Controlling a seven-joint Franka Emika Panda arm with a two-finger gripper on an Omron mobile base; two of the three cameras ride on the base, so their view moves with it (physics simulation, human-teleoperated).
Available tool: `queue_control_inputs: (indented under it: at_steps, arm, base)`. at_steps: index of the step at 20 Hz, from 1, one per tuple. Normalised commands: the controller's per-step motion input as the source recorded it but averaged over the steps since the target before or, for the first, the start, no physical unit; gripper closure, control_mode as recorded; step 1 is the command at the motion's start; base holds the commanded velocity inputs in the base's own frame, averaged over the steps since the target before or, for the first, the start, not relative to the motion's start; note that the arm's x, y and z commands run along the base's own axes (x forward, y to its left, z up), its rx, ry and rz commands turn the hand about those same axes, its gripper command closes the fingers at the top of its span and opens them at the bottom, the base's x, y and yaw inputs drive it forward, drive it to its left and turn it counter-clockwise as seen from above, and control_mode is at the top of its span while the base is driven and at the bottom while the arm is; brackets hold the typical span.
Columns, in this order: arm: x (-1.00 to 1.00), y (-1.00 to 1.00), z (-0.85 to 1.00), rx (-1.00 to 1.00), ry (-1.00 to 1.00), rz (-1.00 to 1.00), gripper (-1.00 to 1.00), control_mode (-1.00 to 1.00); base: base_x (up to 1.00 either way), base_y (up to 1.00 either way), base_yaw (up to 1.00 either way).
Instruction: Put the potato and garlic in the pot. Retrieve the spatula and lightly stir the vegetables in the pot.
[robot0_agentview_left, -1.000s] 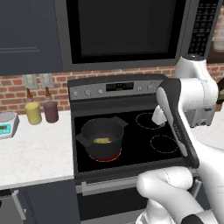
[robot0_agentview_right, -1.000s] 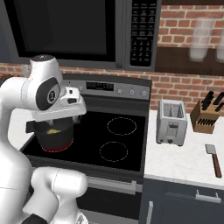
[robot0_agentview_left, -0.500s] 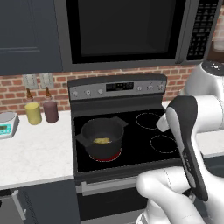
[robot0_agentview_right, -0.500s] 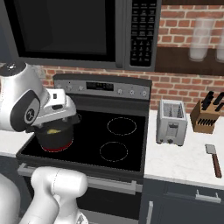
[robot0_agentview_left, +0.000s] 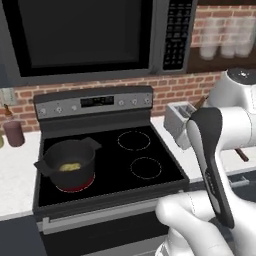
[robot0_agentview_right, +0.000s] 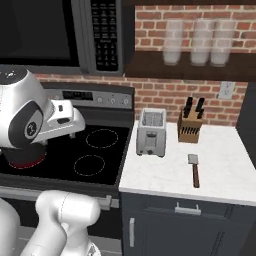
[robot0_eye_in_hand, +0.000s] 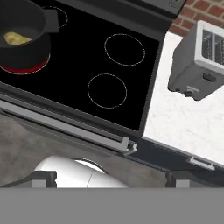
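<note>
1. Jaws stand wide with nothing between them; in the hand view the two dark tips of the gripper (robot0_eye_in_hand: 109, 177) sit far apart at the bottom edge, over the stove's front rail.
2. At the left of the left base view, the pot (robot0_agentview_left: 67, 160) sits on the glowing red burner (robot0_agentview_left: 75, 186) with a yellowish lump, likely the potato (robot0_agentview_left: 70, 167), inside. The garlic cannot be made out in any view, so whether it is in the pot is unclear.
3. At lower right of the right base view, the spatula (robot0_agentview_right: 194, 170) lies flat on the white counter (robot0_agentview_right: 165, 175), well apart from the pot, right of the toaster (robot0_agentview_right: 151, 132) and in front of the knife block (robot0_agentview_right: 190, 126).
4. Risks, as a judgement: the spatula is thin and flat against the counter, so the tips could slide over it or pinch only its edge; the arm's swing across could clip the toaster.
5. The right base view alone shows the whole spatula; the hand view looks down into the pot at upper left, which that view hides behind the arm.
</note>
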Motion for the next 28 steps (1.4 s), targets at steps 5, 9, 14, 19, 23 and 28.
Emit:
queue_control_inputs:
  at_steps: [5, 9, 14, 19, 23, 28]
  arm:
    - [0.00, 0.00, 0.00, 0.00, 0.00, 0.00, -1.00, 1.00]
    - [0.00, 0.00, 0.00, 0.00, 0.00, 0.00, -1.00, 1.00]
    - [0.11, -0.15, -0.04, 0.03, 0.01, 0.00, -1.00, -1.00]
    - [0.40, -0.17, -0.56, 0.06, 0.00, 0.00, -1.00, -1.00]
    - [0.12, 0.07, -0.94, 0.13, 0.03, -0.09, -1.00, -1.00]
    - [0.20, 0.12, -0.56, 0.09, 0.27, -0.16, -1.00, -1.00]
  base:
    - [0.03, -1.00, -0.06]
    - [0.26, -1.00, 0.00]
    - [0.32, -0.80, 0.01]
    - [0.00, 0.00, 0.00]
    - [0.00, 0.00, 0.00]
    - [0.00, 0.00, 0.00]
